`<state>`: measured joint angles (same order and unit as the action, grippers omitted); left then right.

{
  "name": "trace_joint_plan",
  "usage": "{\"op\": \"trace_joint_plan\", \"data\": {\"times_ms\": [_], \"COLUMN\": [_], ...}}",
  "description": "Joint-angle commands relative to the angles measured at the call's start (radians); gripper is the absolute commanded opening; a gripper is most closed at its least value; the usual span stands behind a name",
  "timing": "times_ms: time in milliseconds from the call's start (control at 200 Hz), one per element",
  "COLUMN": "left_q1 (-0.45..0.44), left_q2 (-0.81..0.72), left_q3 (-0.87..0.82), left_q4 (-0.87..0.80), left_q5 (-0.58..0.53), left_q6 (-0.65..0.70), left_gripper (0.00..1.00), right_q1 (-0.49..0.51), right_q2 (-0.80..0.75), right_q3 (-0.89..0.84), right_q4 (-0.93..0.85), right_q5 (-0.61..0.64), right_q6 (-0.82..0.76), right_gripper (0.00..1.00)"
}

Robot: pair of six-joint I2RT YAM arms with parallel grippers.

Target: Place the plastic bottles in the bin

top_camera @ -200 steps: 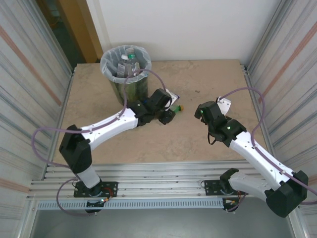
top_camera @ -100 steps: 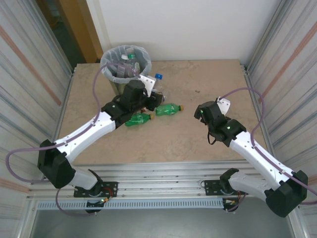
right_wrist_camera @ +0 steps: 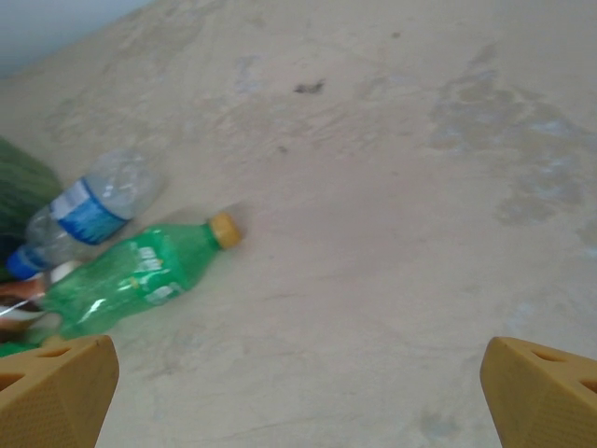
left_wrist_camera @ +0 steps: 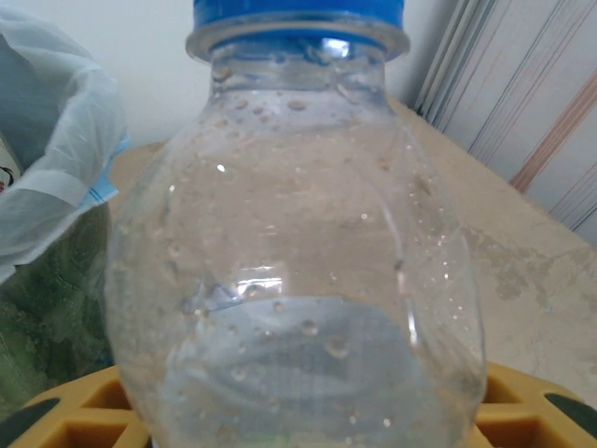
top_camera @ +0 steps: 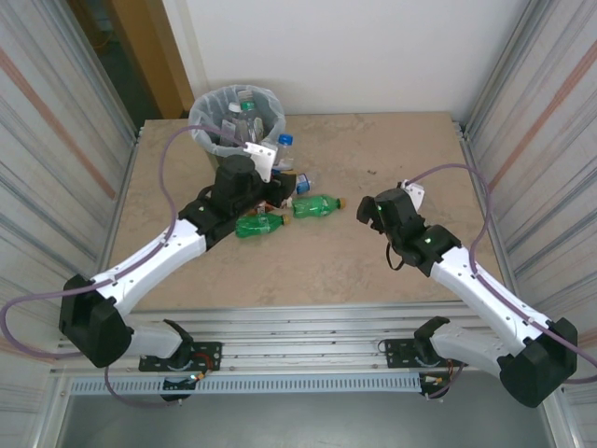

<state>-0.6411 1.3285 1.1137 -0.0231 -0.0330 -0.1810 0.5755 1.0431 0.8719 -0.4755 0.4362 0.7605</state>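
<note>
The left gripper was clenched on a clear bottle. The bottle stood upright between the two yellow fingers, with its blue cap on top. It was round and see-through, and small drops of water stuck to its inside. From above, the bottle hung just beside the bin, on the bin's right side, off the table.

The bin was tall, round, dark and shiny. A thin, pale bag was folded over its rim, and more bottles lay inside it.

The right gripper was wide open with nothing between its yellow, blocky fingers. It hung low over the table, well apart from the bottles.

A green bottle with a yellow cap lay on its side on the table, between the two grippers. Near it lay a clear, crinkly bottle with a blue label. A second green bottle lay on its side just under the left arm. The table was flat, pale and stone-like, with a few dark spots.
</note>
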Motion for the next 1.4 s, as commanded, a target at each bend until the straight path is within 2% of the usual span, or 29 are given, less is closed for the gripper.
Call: {"op": "trace_joint_plan", "data": {"times_ms": [0, 160, 326, 626, 816, 1002, 1392], "left_q1": [0.046, 0.115, 0.201, 0.328, 0.371, 0.392, 0.432], "left_q2": [-0.043, -0.057, -0.040, 0.133, 0.266, 0.348, 0.445], "left_q3": [-0.029, -0.040, -0.002, 0.202, 0.329, 0.423, 0.486], "left_q4": [0.109, 0.192, 0.281, 0.320, 0.301, 0.239, 0.145], "left_q5": [0.087, 0.153, 0.162, 0.167, 0.155, 0.083, -0.021], "left_q6": [-0.080, -0.109, -0.070, 0.024, 0.076, 0.154, 0.257], "left_gripper": [0.44, 0.44, 0.44, 0.45, 0.46, 0.49, 0.52], "right_q1": [-0.006, -0.006, -0.006, -0.006, -0.008, -0.008, -0.008], "right_q2": [-0.004, 0.013, 0.026, 0.028, 0.036, 0.057, 0.113], "right_q3": [-0.017, -0.005, 0.003, 0.017, 0.023, 0.030, 0.053], "right_q4": [0.110, 0.118, 0.113, 0.084, 0.076, 0.076, 0.084], "right_q5": [-0.104, -0.119, -0.122, -0.099, -0.093, -0.094, -0.109], "right_q6": [-0.076, -0.095, -0.096, -0.102, -0.104, -0.104, -0.105], "right_gripper": [0.98, 0.98, 0.98, 0.98, 0.98, 0.98, 0.98]}}
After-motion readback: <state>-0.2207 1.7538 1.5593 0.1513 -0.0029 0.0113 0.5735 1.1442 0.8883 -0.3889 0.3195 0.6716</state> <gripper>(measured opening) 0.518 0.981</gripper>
